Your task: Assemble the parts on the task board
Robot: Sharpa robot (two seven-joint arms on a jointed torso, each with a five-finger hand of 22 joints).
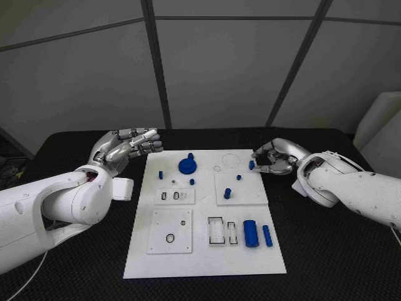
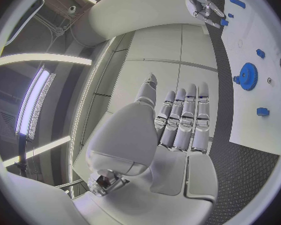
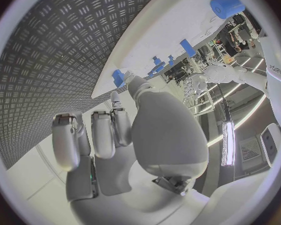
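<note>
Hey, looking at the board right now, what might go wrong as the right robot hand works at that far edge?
1. The right robot hand is at the board's far right edge by a small blue peg; a poor pinch may knock it off onto the table.
2. Two blue cylinders lie on their sides near the front; a bump might roll them.
3. The left robot hand hovers beside the board, near the blue gear, and may brush it.
</note>
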